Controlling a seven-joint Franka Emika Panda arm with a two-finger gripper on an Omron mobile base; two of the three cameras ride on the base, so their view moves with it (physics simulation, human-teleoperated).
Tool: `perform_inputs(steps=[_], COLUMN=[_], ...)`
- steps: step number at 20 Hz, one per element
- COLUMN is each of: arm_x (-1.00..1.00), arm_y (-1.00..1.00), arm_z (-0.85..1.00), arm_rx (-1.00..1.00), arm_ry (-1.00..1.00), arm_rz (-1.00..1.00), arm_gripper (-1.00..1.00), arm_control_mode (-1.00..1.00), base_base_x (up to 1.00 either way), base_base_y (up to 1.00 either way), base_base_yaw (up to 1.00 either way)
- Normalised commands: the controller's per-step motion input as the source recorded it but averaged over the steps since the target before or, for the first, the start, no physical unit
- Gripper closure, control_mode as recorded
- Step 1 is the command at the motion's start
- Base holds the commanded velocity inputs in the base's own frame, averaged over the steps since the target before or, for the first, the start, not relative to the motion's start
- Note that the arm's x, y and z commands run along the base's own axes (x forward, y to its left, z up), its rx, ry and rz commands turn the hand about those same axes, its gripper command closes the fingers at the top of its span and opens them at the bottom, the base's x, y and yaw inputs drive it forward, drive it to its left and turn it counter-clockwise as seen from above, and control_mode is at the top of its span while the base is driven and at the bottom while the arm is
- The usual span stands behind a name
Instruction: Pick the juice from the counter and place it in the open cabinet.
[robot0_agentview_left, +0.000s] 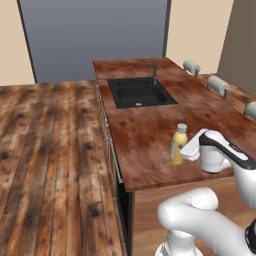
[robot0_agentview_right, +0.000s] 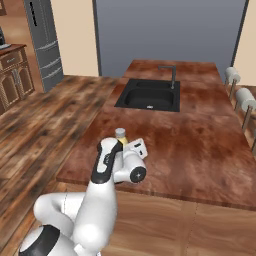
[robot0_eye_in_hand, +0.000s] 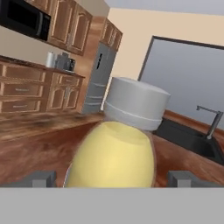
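Juice: small yellow bottle with pale grey cap (robot0_agentview_left: 178, 144), upright on the reddish-brown wood-grain counter (robot0_agentview_left: 150, 130), near its front edge, at 6 o'clock from the black inset sink (robot0_agentview_left: 140, 93).
Gripper: two-finger gripper (robot0_eye_in_hand: 112, 178), fingertips spread either side of the bottle; clenched or not, cannot tell.

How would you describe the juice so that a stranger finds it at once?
Start at the long reddish-brown counter with the black sink. Near its front edge, beside the white arm's pincer, stands the juice: a small upright yellow bottle with a pale cap.
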Motion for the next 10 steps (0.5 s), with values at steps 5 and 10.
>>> perform_inputs(steps=[5,10], arm_x=[0.13,0.16], arm_y=[0.00,0.00], arm_z=[-0.09,-0.11], arm_rx=[0.03,0.02], arm_ry=[0.00,0.00], arm_rz=[0.00,0.00], arm_gripper=[-1.00,-1.00], arm_control_mode=[-1.00,-1.00], base_base_x=[0.00,0.00], base_base_y=[0.00,0.00], base_base_yaw=[0.00,0.00])
